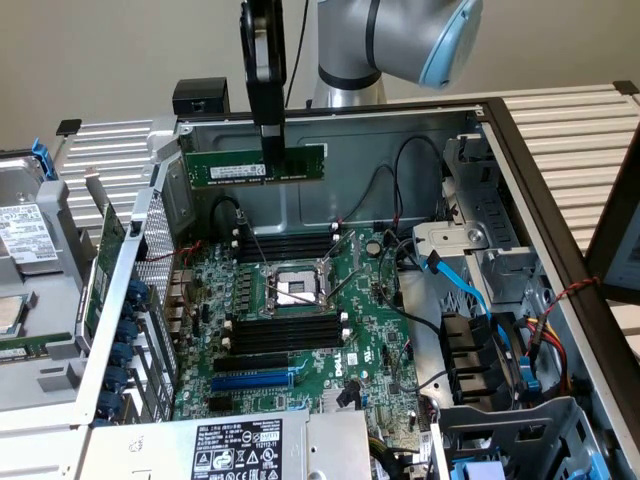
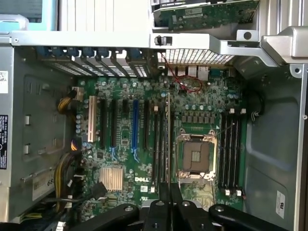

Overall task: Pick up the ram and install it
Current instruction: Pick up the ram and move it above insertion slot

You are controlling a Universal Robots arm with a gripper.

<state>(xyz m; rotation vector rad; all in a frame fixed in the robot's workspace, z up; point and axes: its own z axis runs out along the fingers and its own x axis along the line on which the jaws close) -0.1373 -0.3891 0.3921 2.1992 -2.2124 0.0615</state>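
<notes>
Your gripper [image 1: 268, 160] jaws are clamped mid-length on the ram [image 1: 225, 165], high above the motherboard [image 1: 370, 340]. Hold it level, parallel with the black DIMM slots [image 1: 285, 332].

White DELL lettering [image 2: 143, 179] on green motherboard [image 2: 192, 103], power supply label [image 1: 235, 450] print too small to read

Dark green, the ram [image 1: 225, 165], with a pale label; the claw [image 1: 270, 160] gripping it is black. The motherboard [image 1: 375, 345] is a brighter green, striped by black slots [image 1: 285, 332] with white end clips, plus one blue slot [image 1: 250, 381]. The case [image 1: 350, 120] is dull grey, with a blue cable [image 1: 462, 285]. The arm [image 1: 380, 30] is silver, capped pale blue.
</notes>
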